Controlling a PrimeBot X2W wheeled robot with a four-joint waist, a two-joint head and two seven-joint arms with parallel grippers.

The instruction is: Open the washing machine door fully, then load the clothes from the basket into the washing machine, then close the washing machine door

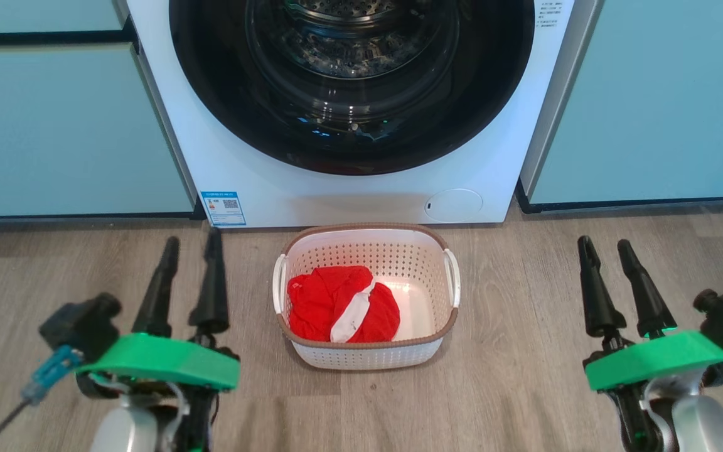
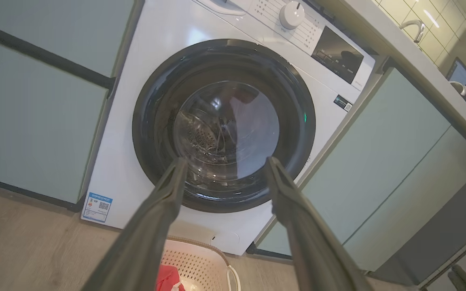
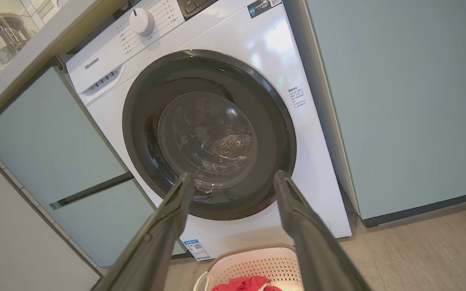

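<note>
Looking down from the head view, you have the washing machine [image 1: 361, 194] at 12 o'clock, and the washing machine door [image 1: 230, 107] is shut flush against its white front. The basket [image 1: 368, 227] stands on the wooden floor [image 1: 524, 351] just before the machine, at 6 o'clock of the door. The clothes [image 1: 336, 307] lie bundled in its 9 o'clock half, red with a white strip. Your left gripper [image 1: 192, 238] hovers at 9 o'clock of the basket, near it, with its fingers spread and holding nothing. Your right gripper [image 1: 604, 245] hovers at 3 o'clock, well apart from the basket, likewise spread and empty.
</note>
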